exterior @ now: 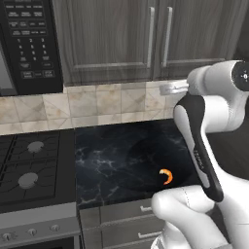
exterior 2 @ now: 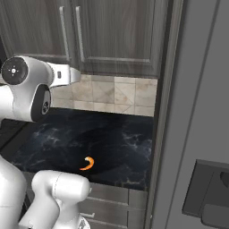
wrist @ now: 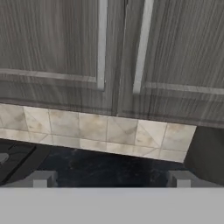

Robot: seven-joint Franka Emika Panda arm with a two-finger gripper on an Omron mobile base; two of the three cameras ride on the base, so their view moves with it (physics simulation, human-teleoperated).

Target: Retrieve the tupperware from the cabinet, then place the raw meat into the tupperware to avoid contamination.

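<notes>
Tupperware not spotted anywhere on the counter; by judgement shut away behind the closed cabinet doors. Raw meat lying alone on the dark marble counter, near the front edge, right of the stove, well below the cabinet

Gripper raised, aimed at the lower part of the two doors, fingertips spread wide, nothing between them, touching nothing. Two vertical bar handles side by side at the seam between the doors, tiled backsplash beneath

Step in hand, as judged: the very first, opening the cabinet. Both doors flush and closed, no container out, meat untouched. Task barely begun

Next move calls for: picking one handle, closing in until the bar sits between the open fingers, clamping, then pulling along the door's swing arc. Hinge side not evident from here; likely at the outer edge of each door

Risk: fingers sliding off the slim bar, or straddling both handles at once
</notes>
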